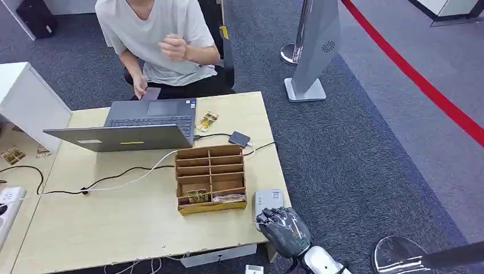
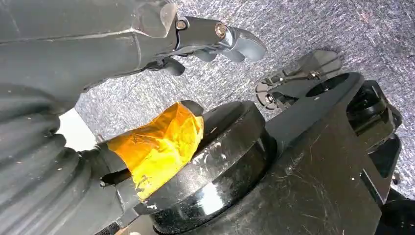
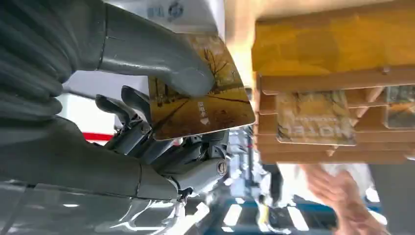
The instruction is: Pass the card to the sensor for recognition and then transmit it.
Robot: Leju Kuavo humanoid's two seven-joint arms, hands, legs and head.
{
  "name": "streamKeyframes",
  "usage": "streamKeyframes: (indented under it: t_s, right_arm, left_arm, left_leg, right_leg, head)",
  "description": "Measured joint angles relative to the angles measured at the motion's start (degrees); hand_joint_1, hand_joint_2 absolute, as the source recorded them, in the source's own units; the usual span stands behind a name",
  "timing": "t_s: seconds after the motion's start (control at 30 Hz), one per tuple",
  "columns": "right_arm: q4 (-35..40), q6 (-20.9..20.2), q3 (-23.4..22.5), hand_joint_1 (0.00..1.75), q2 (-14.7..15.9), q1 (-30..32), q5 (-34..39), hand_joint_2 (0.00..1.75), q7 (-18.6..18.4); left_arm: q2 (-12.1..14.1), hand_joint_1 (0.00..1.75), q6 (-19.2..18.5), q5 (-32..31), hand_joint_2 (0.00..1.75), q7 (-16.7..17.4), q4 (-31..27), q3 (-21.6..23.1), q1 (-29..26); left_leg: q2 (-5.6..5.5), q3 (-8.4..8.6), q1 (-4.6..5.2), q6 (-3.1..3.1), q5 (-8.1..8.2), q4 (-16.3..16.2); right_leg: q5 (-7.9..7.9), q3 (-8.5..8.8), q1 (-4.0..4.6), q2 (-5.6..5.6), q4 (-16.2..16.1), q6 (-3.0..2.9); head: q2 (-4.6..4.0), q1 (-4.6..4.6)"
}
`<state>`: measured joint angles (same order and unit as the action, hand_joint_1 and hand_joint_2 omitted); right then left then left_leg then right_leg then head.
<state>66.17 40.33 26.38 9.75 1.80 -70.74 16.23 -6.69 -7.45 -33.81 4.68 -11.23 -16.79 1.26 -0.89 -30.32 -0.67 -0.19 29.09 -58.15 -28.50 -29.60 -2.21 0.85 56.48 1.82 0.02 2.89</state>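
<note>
My right hand hovers at the table's front right corner, just in front of the white sensor box. In the right wrist view this hand pinches a golden picture card between thumb and fingers, close to the white sensor and beside the wooden organizer. Another card stands in a front slot of the organizer. My left hand hangs over the carpet holding nothing, its fingers apart from the orange-taped thumb.
A person sits behind the table at an open laptop. Cables run across the tabletop, and a small black adapter lies behind the organizer. A grey stand and red barrier belt are on the right.
</note>
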Motion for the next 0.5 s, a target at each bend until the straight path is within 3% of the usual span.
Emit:
streamKeyframes:
  t_s: [0.07, 0.13, 0.23, 0.5]
  right_arm:
    - [7.16, -5.48, -2.80, 1.75, -0.57, -4.55, 4.59, 1.75, 7.12]
    - [10.40, -11.70, -3.51, 1.75, -0.30, -16.44, 7.43, 1.75, 1.63]
    - [10.05, -12.50, -2.22, 1.75, -0.30, -27.64, 6.62, 1.75, -4.41]
    - [-0.76, -12.11, 5.47, 1.75, -2.25, -42.48, 4.14, 1.75, -10.53]
  left_arm:
    - [0.18, 0.00, -0.52, -1.77, 1.75, 0.13, 0.00, 0.00, 0.05]
    - [0.33, 0.00, -1.05, -3.37, 1.75, 0.29, 0.00, 0.00, 0.67]
    - [0.33, 0.00, -1.22, -4.41, 1.75, 0.26, 0.00, 0.00, 0.88]
    - [0.22, 0.00, -1.51, -5.97, 1.75, 0.42, 0.00, 0.00, 1.08]
  left_leg:
    - [0.23, -0.30, 0.02, -0.12, -0.20, -0.03]
    - [1.03, -0.37, 0.06, 0.00, -0.39, -0.06]
    - [0.69, -0.37, -0.01, 0.04, -0.63, -0.07]
    - [0.51, -0.57, -0.01, -0.05, -0.77, -0.06]
  right_leg:
    - [0.27, -0.46, -0.05, 0.25, 0.15, -0.04]
    - [0.68, -1.03, -0.11, 1.04, 0.10, 0.00]
    - [0.73, -0.83, -0.01, 0.66, 0.02, 0.06]
    - [0.84, -0.95, -0.01, 0.53, 0.11, 0.06]
  head:
    - [0.00, 0.07]
    - [0.00, -0.07]
    - [0.00, 0.09]
    - [0.00, 0.02]
